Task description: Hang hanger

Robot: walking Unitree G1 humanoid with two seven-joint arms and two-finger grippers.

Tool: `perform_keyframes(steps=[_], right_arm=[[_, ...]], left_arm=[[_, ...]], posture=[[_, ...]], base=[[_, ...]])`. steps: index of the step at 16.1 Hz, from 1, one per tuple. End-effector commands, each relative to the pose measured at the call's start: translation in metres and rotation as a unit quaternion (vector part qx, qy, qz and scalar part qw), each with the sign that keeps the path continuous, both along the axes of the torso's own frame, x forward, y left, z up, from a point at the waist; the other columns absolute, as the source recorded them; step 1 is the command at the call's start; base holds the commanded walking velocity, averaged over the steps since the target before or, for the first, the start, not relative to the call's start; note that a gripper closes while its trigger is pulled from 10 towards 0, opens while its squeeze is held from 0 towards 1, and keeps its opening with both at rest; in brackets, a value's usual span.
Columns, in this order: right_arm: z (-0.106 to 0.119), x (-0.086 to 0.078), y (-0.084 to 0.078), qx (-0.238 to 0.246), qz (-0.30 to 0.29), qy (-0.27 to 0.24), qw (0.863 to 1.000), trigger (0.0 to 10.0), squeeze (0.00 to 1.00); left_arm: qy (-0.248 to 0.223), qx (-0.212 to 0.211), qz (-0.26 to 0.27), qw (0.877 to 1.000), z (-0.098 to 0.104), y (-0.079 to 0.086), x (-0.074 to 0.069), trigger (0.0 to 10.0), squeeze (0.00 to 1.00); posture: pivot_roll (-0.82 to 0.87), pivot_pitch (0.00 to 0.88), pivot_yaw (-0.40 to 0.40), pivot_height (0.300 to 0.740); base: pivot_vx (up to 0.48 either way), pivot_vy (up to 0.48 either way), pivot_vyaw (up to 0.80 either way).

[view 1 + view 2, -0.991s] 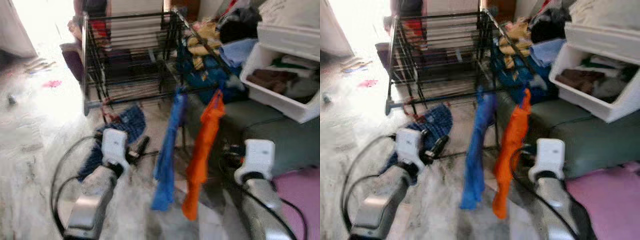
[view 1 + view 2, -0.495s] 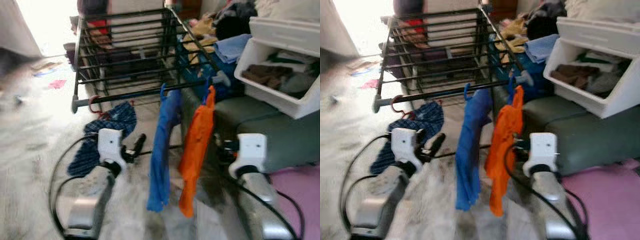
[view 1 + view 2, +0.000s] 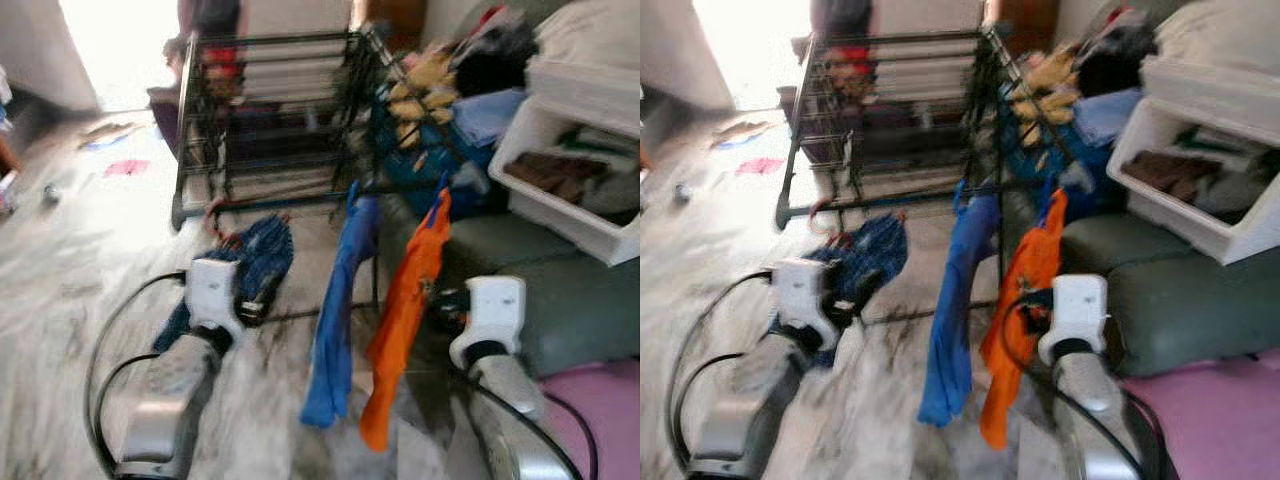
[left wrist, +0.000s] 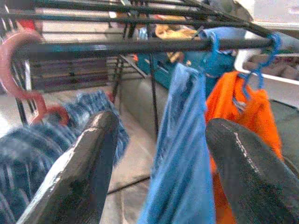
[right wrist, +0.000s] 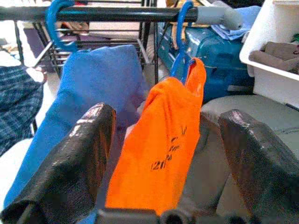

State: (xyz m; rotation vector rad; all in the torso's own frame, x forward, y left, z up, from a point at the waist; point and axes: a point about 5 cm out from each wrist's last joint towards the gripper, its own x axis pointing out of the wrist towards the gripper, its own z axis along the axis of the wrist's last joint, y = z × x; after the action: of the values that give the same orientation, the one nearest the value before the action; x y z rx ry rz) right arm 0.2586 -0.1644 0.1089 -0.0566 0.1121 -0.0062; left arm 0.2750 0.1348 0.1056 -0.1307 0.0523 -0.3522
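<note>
Pink hanger: your pink plastic hanger hook (image 4: 16, 70) is over the front black rail (image 4: 117, 46) of the black metal drying rack (image 3: 270, 110); a blue checked garment (image 3: 250, 260) droops from it down to the floor.
Blue garment: a plain blue cloth (image 3: 340, 300) hangs from a blue hook (image 5: 58, 23) on the same rail, beside the checked one.
Orange garment: an orange shirt (image 3: 405, 320) hangs on a second blue hanger (image 5: 182, 42) near the rail's grey end cap (image 5: 219, 16).
Left hand: your left hand (image 4: 159, 154) is open, fingers spread, empty, low before the rail and pointed between pink hook and blue cloth.
Right hand: your right hand (image 5: 163, 154) is open too, holding nothing, facing the orange shirt.
Surroundings: a green sofa (image 3: 560, 280) carries a white plastic bin (image 3: 570, 170) of clothes; marbled floor (image 3: 60, 260) below.
</note>
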Motion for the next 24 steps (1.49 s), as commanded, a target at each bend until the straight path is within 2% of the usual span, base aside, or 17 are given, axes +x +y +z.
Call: perform_keyframes(steps=[1, 8, 11, 12, 14, 17, 19, 21, 23, 24], right_arm=[[0.002, 0.001, -0.008, -0.004, -0.012, -0.004, 1.0, 10.0, 0.0], [-0.002, 0.003, -0.006, -0.004, -0.021, 0.002, 1.0, 10.0, 0.0], [-0.006, 0.002, -0.004, -0.005, -0.021, 0.013, 1.0, 10.0, 0.0], [-0.008, 0.001, -0.003, -0.013, -0.02, 0.022, 0.999, 10.0, 0.0], [-0.019, -0.007, 0.008, 0.008, 0.001, 0.056, 0.998, 10.0, 0.0], [-0.023, -0.013, 0.016, 0.022, 0.022, 0.073, 0.997, 10.0, 0.0], [-0.024, -0.017, 0.024, 0.05, 0.044, 0.099, 0.993, 10.0, 0.0], [-0.031, -0.016, 0.022, 0.039, 0.032, 0.133, 0.99, 10.0, 0.0], [-0.034, -0.013, 0.015, 0.074, -0.001, 0.153, 0.985, 10.0, 0.0], [-0.036, -0.013, 0.011, 0.068, -0.008, 0.16, 0.985, 10.0, 0.0]], left_arm=[[-0.006, -0.004, -0.014, 1.0, 0.003, -0.008, 0.002, 10.0, 0.0], [0.007, -0.012, -0.018, 1.0, 0.0, -0.012, 0.001, 10.0, 0.0], [0.015, -0.012, -0.016, 1.0, -0.001, -0.01, 0.0, 10.0, 0.0], [0.02, -0.012, -0.018, 1.0, -0.002, -0.011, 0.0, 10.0, 0.0], [0.033, -0.018, -0.033, 0.999, -0.004, -0.015, -0.001, 10.0, 0.0], [0.04, -0.027, -0.043, 0.998, -0.004, -0.018, -0.001, 10.0, 0.0], [0.045, -0.024, -0.048, 0.998, -0.004, -0.019, -0.001, 10.0, 0.0], [0.05, -0.02, -0.06, 0.997, -0.005, -0.021, -0.001, 10.0, 0.0], [0.053, -0.018, -0.072, 0.996, -0.005, -0.024, -0.003, 10.0, 0.0], [0.055, -0.018, -0.075, 0.996, -0.005, -0.024, -0.003, 10.0, 0.0]], posture=[[-0.14, 0.0, 0.026, 0.74], [-0.14, 0.001, 0.028, 0.74], [-0.13, 0.013, 0.031, 0.74], [-0.13, 0.014, 0.03, 0.74], [-0.13, 0.018, 0.031, 0.74], [-0.13, 0.026, 0.036, 0.74], [-0.14, 0.03, 0.042, 0.74], [-0.14, 0.028, 0.044, 0.74], [-0.13, 0.027, 0.044, 0.74], [-0.13, 0.029, 0.044, 0.74]], base=[[0.409, 0.0, 0.0], [0.381, 0.044, 0.0], [0.0, 0.0, 0.0], [0.0, 0.0, 0.0], [0.0, 0.0, 0.0], [0.0, 0.0, 0.0], [0.0, 0.0, 0.0], [0.0, 0.0, 0.0], [0.0, 0.0, 0.0], [0.0, 0.0, 0.0]])
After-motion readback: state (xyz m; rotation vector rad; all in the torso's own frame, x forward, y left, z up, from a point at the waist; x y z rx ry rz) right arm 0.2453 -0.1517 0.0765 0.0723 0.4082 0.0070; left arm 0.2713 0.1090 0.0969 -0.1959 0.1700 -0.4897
